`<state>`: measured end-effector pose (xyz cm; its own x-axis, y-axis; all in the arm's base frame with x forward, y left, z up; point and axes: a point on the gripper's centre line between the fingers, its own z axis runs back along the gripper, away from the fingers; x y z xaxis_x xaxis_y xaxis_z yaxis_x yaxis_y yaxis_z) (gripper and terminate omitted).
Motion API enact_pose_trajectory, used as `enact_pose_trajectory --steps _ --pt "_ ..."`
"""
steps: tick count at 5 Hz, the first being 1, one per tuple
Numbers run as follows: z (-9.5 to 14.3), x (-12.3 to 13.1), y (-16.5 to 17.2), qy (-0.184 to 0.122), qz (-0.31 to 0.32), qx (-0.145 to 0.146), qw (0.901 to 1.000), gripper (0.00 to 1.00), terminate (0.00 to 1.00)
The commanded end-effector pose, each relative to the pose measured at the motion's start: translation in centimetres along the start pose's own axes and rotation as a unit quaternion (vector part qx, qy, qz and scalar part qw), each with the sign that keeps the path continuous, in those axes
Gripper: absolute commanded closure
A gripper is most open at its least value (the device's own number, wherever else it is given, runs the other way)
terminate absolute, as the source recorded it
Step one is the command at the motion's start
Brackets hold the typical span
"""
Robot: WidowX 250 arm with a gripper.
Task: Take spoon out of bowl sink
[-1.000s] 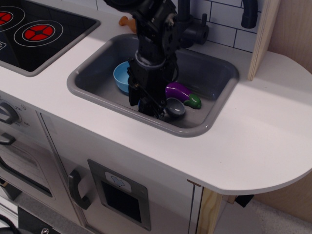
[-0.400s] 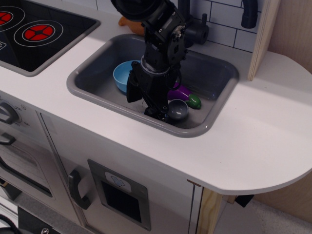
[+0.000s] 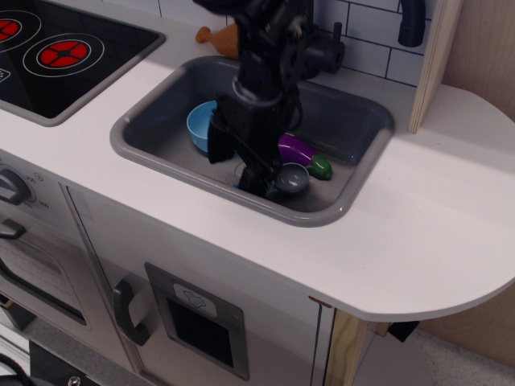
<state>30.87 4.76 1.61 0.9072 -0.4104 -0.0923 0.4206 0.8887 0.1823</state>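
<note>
One view only, looking down at the toy kitchen counter. Black gripper [image 3: 245,169] hangs down into the grey sink [image 3: 161,104], front-centre of the basin, arm coming in from the top edge past the faucet [image 3: 322,48]. Fingers look spread: one dark finger on the left near the bowl [image 3: 201,125], the other lower and further right by the spoon [image 3: 290,178]. Nothing visibly clamped between them, so I read it as open, though the wrist body hides part of the gap. Spoon lies on the sink floor, out of the bowl, grey scoop facing up near the front wall; its blue handle is mostly hidden behind the lower finger, just a sliver of blue showing. Finger tip looks touching or just beside the handle end, can't tell which. Light blue bowl sits left of the gripper, partly covered by it, upright. Purple eggplant [image 3: 296,149] with green cap lies just behind the spoon's scoop, right of the gripper. Stove burners [image 3: 64,55] at far left, well apart from the sink.
</note>
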Motion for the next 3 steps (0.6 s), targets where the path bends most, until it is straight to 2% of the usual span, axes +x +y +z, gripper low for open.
enact_pose_trajectory --steps 1,2,3 --pt "7.71 0.49 4.16 -0.096 0.152 -0.005 0.9837 0.0 0.0" --pt "7.71 0.49 4.16 -0.096 0.152 -0.005 0.9837 0.0 0.0" --pt "7.71 0.49 4.16 -0.096 0.152 -0.005 0.9837 0.0 1.0"
